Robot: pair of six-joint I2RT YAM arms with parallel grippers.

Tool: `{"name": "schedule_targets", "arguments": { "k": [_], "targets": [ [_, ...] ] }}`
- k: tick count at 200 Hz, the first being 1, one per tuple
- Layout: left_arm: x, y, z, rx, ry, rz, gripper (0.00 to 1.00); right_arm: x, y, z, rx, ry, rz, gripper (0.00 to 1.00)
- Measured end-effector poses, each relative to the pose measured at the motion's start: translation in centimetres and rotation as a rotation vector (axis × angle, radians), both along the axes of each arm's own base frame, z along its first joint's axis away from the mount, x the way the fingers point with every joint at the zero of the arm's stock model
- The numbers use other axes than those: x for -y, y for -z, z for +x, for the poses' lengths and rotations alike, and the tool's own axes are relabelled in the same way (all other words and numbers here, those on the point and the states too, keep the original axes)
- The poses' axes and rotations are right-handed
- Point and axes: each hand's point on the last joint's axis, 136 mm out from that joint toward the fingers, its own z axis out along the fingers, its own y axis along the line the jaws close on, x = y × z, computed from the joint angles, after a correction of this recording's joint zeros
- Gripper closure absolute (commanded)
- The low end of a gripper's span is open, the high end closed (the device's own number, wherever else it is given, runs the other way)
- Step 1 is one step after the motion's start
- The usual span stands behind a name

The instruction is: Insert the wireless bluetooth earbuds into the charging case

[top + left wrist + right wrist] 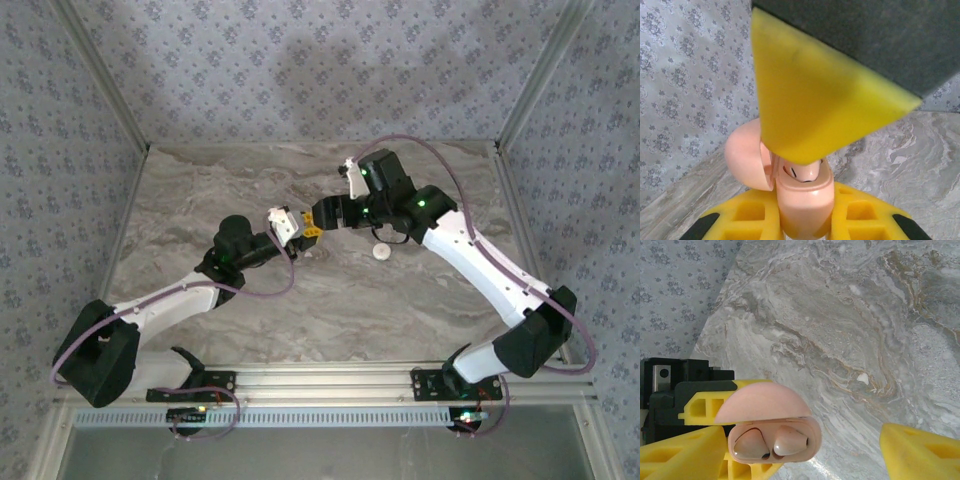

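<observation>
Well, nearest to me, my left claw (805, 220) is clamped on the charging case (805, 200), its yellow fingers pinching the lower body from both sides and holding it up off the table; the lid (746, 157) stands swung open to one side; in the well I see both earbuds (789, 441) lying side by side, apparently seated, though I cannot tell whether they are fully home. My right claw (804, 437) is spread wide, gripping nothing, one fingertip hanging just above the open case. I judge the case light, hard, smooth and rounded, so apt to squirt out of a pinch; the flanks below the seam are the place to hold, never the lid, whose hinge looks delicate; the earbuds are tiny and glossy, wanting only a gentle press. Beyond lies the marbled table (840, 315), a small white round thing (381, 252) on it, well apart; farthest, the patterned wall (300, 60).
</observation>
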Motion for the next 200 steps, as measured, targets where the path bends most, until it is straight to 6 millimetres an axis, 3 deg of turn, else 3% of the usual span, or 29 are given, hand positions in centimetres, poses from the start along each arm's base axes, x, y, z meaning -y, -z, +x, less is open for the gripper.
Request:
{"name": "schedule_targets", "arguments": {
  "k": [45,79,143,167,200],
  "targets": [
    [0.0,-0.2,-0.1,0.005,0.000,-0.004,0.90,-0.1,-0.7,-0.2,0.008,-0.012,0.029,0.20],
    [0.0,-0.2,-0.2,0.005,0.008,-0.004,0.90,-0.3,-2.5,-0.9,0.047,-0.075,0.082,0.20],
    [0.4,-0.6,-1.8,0.008,0.092,0.002,0.90,4.1,-7.9,-2.7,0.433,-0.265,0.013,0.21],
    [0.5,-0.3,-2.3,0.003,0.120,0.013,0.90,4.3,-7.3,-3.4,0.582,-0.437,-0.105,0.18],
    [0.6,-0.1,-2.7,0.000,0.140,0.028,0.90,3.1,-4.7,-4.8,0.727,-0.732,-0.278,0.17]
  ]
}}
